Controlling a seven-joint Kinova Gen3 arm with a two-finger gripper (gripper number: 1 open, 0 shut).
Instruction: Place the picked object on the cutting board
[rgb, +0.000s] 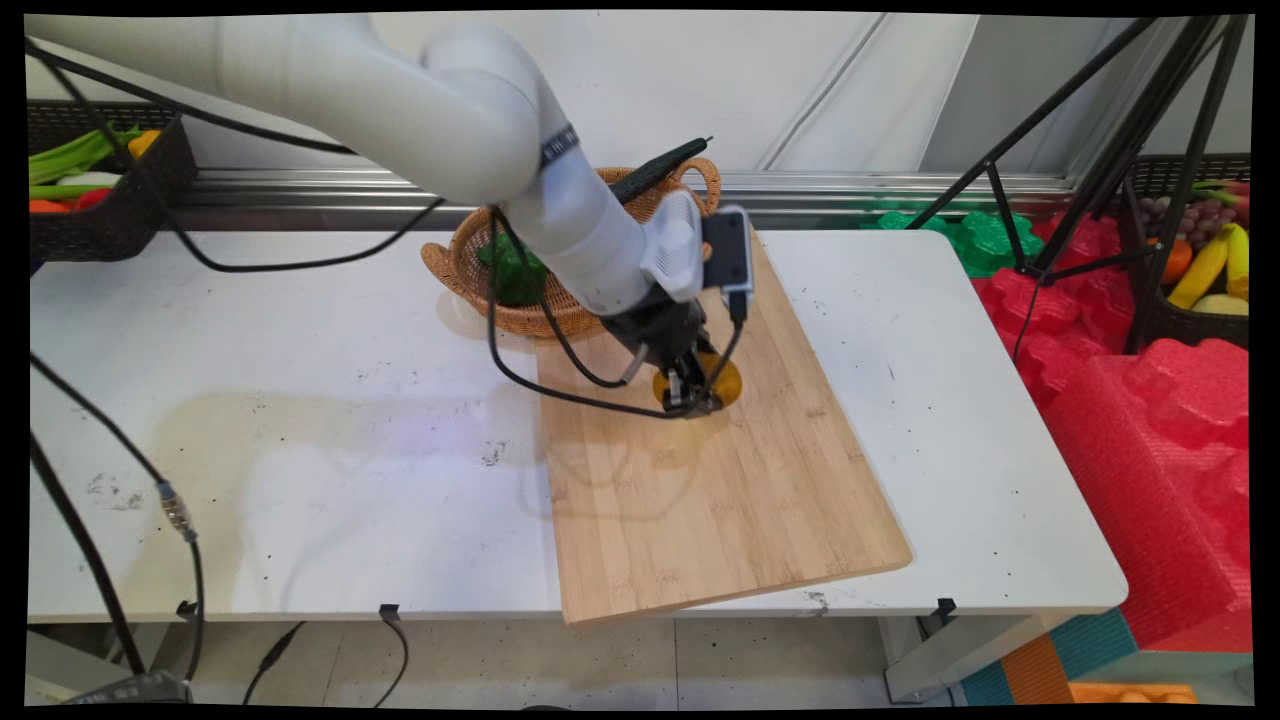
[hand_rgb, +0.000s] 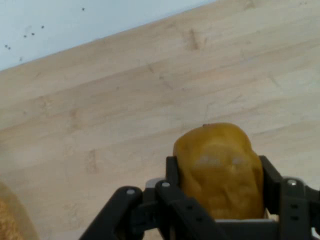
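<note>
Currently: gripper clamped on yellow fruit over the board

Main view. The black two-finger gripper (rgb: 690, 400) is held a little above the rectangular light bamboo cutting board (rgb: 720, 480), which lies on the white table (rgb: 300, 450) with its near edge overhanging the table's front. A rounded yellow-orange fruit-like object (rgb: 727, 384) sits between the fingers, at the board's far half; the gripper hides much of it. Just behind the board's far left corner stands a round woven wicker basket with handles (rgb: 480, 270) containing a green item (rgb: 515, 272), partly covered by the arm. A dark basket of vegetables (rgb: 100, 190) stands at the far left, and another with bananas and grapes (rgb: 1195, 260) beyond the table's right end, behind red foam pieces (rgb: 1150, 400).

Hand view. The jaws are closed against both sides of the yellow-orange object (hand_rgb: 219, 167), one finger (hand_rgb: 173, 172) at each flank. The board's wood grain (hand_rgb: 125, 110) fills the background, with table surface (hand_rgb: 75, 25) at the upper left.
</note>
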